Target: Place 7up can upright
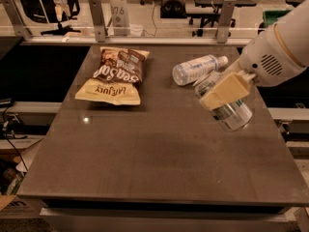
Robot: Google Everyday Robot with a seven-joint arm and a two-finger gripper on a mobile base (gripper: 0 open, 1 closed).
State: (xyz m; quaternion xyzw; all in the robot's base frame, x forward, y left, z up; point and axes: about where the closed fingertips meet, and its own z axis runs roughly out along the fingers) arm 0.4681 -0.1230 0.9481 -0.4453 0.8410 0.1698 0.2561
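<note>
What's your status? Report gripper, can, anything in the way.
Gripper over right side of table, shut on can. Can tilted, not yet upright. Water bottle lying close behind it; chip bag well off to the left.

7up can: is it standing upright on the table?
No, the silvery-white aluminium 7up can is tilted, gripped by the claw over the right side of the dark table.
</note>
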